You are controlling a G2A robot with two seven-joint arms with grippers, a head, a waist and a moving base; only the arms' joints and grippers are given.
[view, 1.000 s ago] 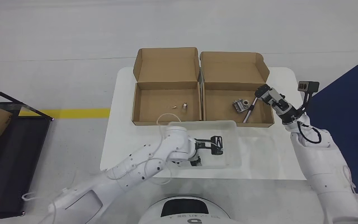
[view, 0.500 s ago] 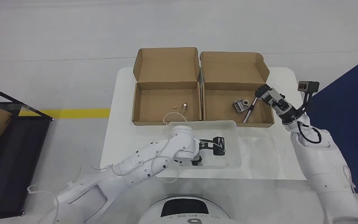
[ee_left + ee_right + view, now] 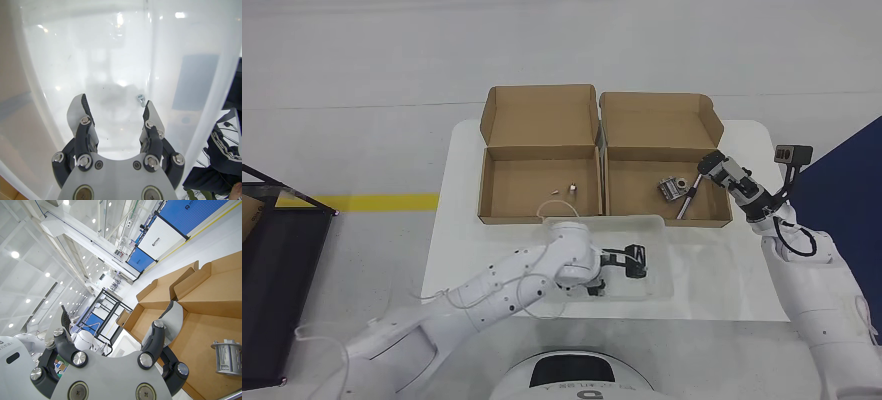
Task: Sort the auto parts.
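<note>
Small parts (image 3: 568,187) lie in the left box (image 3: 512,205), a metal housing (image 3: 671,187) in the right box (image 3: 637,205); one bolt (image 3: 141,100) is left in the clear bin (image 3: 667,285), just beside the released left gripper (image 3: 115,102); the right gripper (image 3: 118,307), also spread and empty, hangs at the right box.

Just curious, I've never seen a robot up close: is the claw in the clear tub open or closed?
Open. The left gripper has its fingers wide apart, nothing between them; a small bolt lies by one fingertip.
</note>
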